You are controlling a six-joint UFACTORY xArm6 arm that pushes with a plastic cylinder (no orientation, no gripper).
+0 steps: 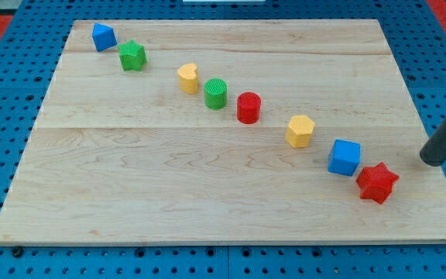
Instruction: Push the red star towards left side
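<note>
- Pale wooden boards made up the worktop [130,201], which lay on a blue perforated base; eight small blocks ran across it in a diagonal from the view's upper left to its lower right.
- Leftmost sat a blue wedge-like block [103,36], then a green star block [132,56], a yellow heart-like block [188,78], a green ribbed cylinder [216,94] and a red cylinder [248,108].
- Further right came a yellow hexagonal block [300,131] and a blue cube [344,157].
- The task's red star block [377,183] lay near the worktop's lower right corner, just beside the blue cube.
- My tip [431,160], the dark rod's end, stood to the star's right and slightly higher in the view, apart from it; the arm carried no gripper, so none could be open or closed.
- By my judgement the approach was in hand: the tip needed to drop level with the star, then sweep leftward, passing below the cube.
</note>
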